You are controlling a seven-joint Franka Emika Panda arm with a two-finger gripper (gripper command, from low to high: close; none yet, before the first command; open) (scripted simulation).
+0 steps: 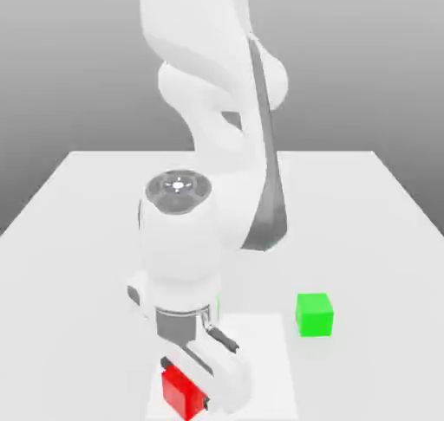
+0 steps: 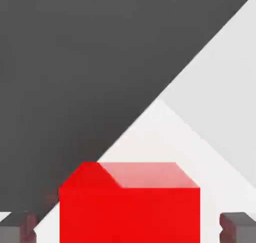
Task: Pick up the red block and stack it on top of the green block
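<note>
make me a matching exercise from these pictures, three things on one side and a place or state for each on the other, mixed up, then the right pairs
Things:
1. red block
2. green block
3. hand

Places or states:
A. stands alone on the table, toward the exterior view's right
B. open, down low at the table's near edge
C. sits between the two fingers

Right pairs: 1-C, 2-A, 3-B
</note>
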